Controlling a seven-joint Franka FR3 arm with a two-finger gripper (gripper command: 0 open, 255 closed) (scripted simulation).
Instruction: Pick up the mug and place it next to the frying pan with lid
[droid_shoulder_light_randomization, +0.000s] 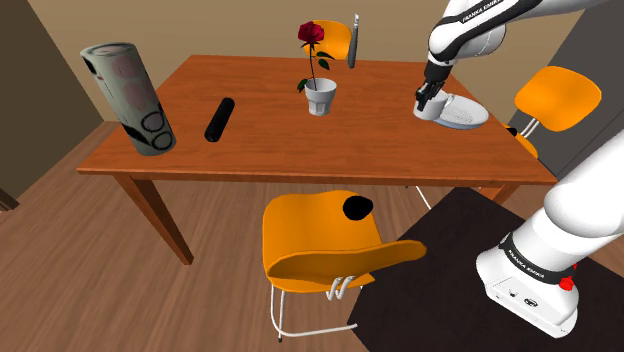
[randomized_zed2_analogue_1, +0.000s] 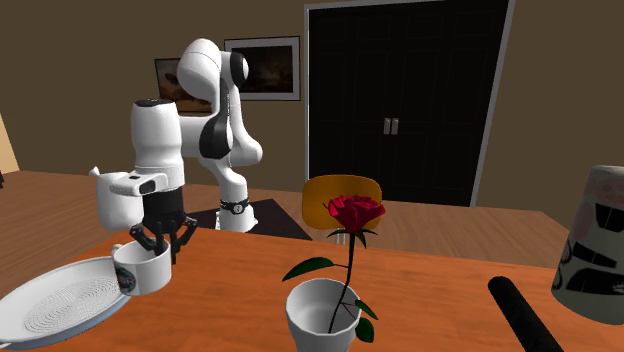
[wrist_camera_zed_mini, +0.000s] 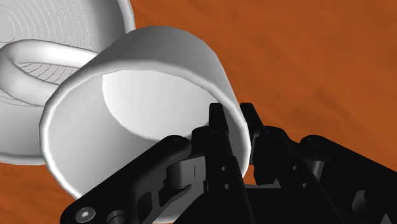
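Note:
A white mug sits low over the wooden table near its right end in the shoulder view, right against a white ridged frying pan with lid. My black gripper comes down from above and is shut on the mug's rim. In the wrist view one finger is inside the mug and the other outside its wall, the gripper pinching it. The mug's handle reaches over the pan. From the second exterior view the mug overlaps the pan's edge below the gripper.
A white pot with a red rose stands mid-table. A black cylinder and a large patterned grey cylinder lie toward the shoulder view's left. Orange chairs stand at the near and right sides.

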